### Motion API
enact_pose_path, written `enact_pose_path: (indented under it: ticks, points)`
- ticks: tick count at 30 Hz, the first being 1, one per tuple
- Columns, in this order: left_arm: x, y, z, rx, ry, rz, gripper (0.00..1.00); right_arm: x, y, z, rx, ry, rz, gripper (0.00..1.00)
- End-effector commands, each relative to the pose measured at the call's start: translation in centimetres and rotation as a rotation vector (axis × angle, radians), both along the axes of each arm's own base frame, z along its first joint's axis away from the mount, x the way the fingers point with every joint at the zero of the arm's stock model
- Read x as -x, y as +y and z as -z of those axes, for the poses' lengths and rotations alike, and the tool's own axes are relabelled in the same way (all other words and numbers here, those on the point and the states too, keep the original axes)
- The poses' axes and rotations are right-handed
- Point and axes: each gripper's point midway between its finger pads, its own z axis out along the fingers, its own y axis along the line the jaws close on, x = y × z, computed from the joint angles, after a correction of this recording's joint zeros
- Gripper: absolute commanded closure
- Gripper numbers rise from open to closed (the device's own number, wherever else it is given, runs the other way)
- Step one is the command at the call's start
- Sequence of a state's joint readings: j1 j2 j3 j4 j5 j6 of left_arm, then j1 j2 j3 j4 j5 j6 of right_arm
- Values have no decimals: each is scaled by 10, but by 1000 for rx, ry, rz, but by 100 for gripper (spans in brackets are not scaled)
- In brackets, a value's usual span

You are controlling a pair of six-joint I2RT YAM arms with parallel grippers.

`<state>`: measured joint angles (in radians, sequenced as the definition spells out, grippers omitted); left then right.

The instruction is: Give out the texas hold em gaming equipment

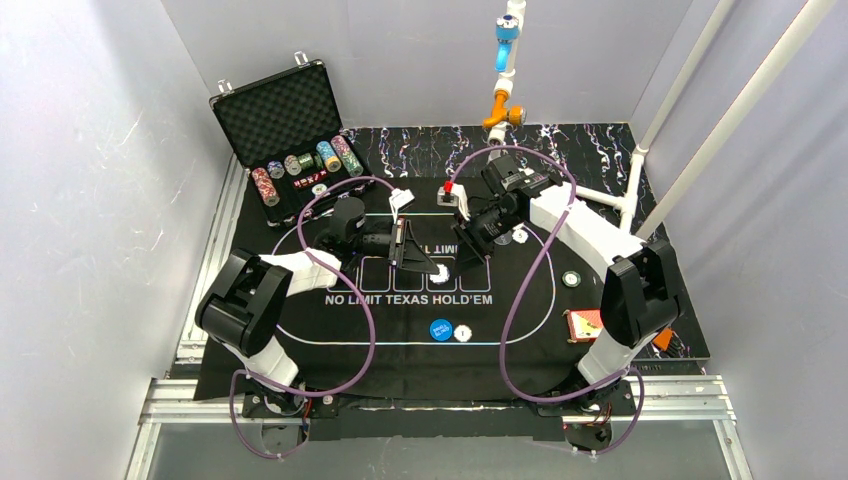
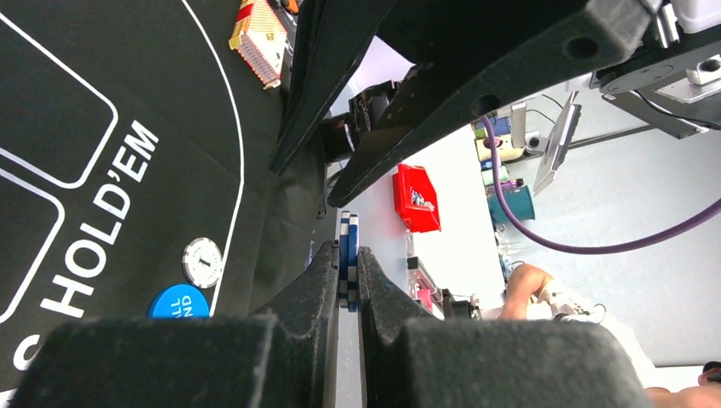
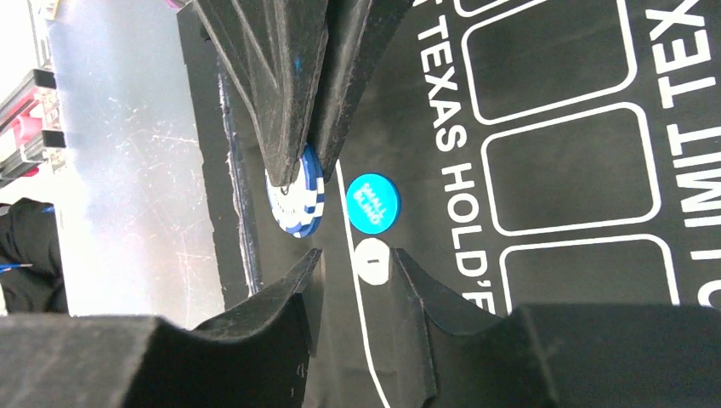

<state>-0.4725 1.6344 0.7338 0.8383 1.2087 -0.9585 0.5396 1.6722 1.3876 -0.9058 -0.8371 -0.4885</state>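
Note:
My left gripper [image 2: 349,255] is shut on two blue-and-white striped poker chips [image 2: 348,246], held on edge above the middle of the black mat [image 1: 400,340]. The chips also show in the right wrist view [image 3: 298,194], pinched between the left fingers. My right gripper [image 3: 353,259] is open and empty, close beside the left gripper [image 1: 437,270] over the mat. Below them lie a blue button [image 3: 372,204] and a white button [image 3: 371,261]. The red-backed card deck [image 1: 583,323] lies at the mat's right edge.
The open black foam-lined case [image 1: 285,130] with rows of chips stands at the back left. A white button [image 1: 519,236] and a greenish round piece [image 1: 570,279] lie on the right of the mat. White pipes rise at the back right.

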Motion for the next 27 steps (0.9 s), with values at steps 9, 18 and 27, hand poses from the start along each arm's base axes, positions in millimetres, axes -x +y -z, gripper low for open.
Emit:
enact_pose_path:
  ticks: [9, 18, 27]
  points:
    - [1, 2, -29, 95, -132, -9, 100, 19, 6, -22, -100, 15, -49, 63]
    - [0, 2, -25, 91, -135, -17, 100, 28, 9, -29, -132, 26, -83, 63]
    - [0, 2, -23, 89, -134, -16, 100, 35, 10, -31, -147, 36, -117, 65]
